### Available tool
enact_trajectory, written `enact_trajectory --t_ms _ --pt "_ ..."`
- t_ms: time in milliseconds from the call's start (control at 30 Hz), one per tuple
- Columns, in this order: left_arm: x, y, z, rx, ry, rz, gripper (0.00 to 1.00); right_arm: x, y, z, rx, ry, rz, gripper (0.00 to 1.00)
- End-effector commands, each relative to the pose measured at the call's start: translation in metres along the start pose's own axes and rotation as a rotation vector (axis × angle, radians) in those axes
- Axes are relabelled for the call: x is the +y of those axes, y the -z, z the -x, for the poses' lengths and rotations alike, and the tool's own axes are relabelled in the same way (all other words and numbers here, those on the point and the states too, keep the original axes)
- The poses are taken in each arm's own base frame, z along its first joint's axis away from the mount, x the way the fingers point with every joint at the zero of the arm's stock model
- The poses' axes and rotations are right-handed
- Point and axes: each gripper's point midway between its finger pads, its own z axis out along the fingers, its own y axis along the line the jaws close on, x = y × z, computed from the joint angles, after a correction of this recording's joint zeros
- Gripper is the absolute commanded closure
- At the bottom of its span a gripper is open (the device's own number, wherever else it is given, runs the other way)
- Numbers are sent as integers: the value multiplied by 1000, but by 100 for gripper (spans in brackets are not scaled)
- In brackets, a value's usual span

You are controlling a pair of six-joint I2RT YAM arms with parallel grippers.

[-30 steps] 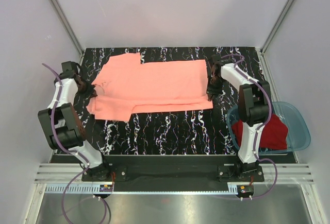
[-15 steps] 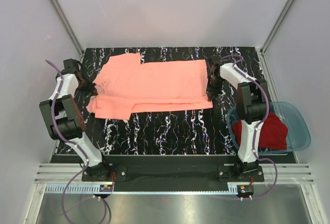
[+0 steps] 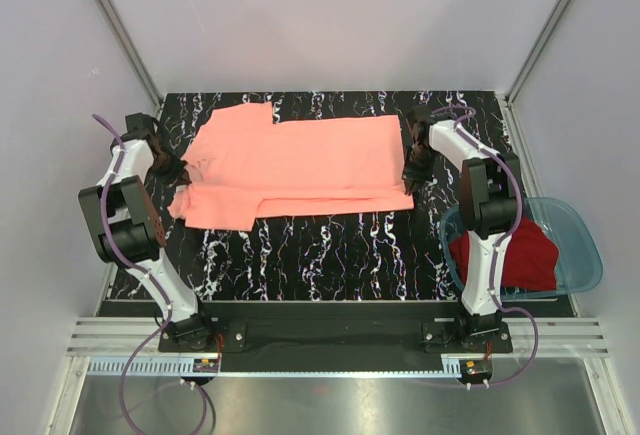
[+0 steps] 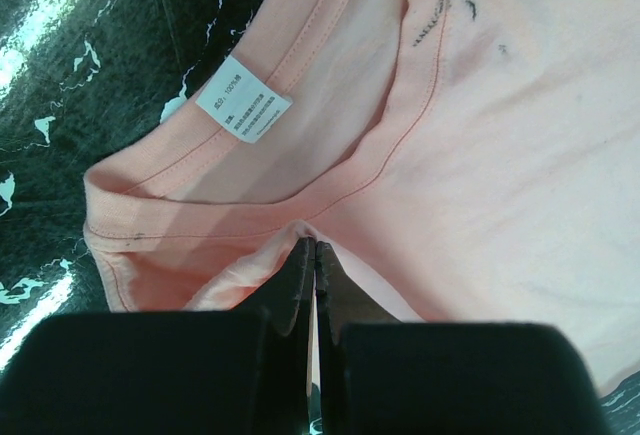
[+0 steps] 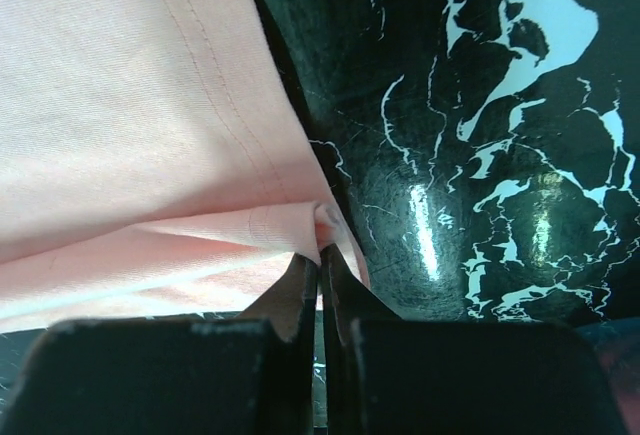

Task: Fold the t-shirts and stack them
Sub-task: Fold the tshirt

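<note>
The salmon-pink t-shirt (image 3: 300, 160) lies spread sideways on the black marbled table (image 3: 330, 245), neck to the left. My left gripper (image 3: 178, 177) is shut on a pinch of the shirt (image 4: 500, 135) at the collar, just below the white label (image 4: 243, 99). My right gripper (image 3: 410, 177) is shut on the shirt's hem edge (image 5: 120, 105) at the right end. The dark red t-shirt (image 3: 520, 255) lies bunched in the blue basin (image 3: 585, 245).
The translucent blue plastic basin sits at the table's right edge beside the right arm. Grey walls close in the table on the left, back and right. Bare marbled table shows in front of the pink shirt.
The left arm has shifted slightly toward the back and a little right; the shirt's near-left edge has pulled a little flatter. The right gripper has hardly moved.
</note>
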Motion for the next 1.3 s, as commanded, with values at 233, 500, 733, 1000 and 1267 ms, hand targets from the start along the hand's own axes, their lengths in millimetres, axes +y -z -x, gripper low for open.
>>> enact_trajectory --t_ms 233,500,733,1000,1267 --pt "-16 2 21 -50 -25 -44 100 -1 4 30 -40 -31 -1 96" --pt "-18 1 26 -60 -27 -51 100 2 1 43 -41 -51 8 85" --pt "-26 41 42 -147 -51 -40 57 -10 51 44 -114 -4 -20 39" --pt "-56 103 -15 -200 -172 -203 50 22 55 -5 -53 0 168 47" --pt "-59 58 -109 26 -234 -331 87 33 30 6 -82 6 197 90"
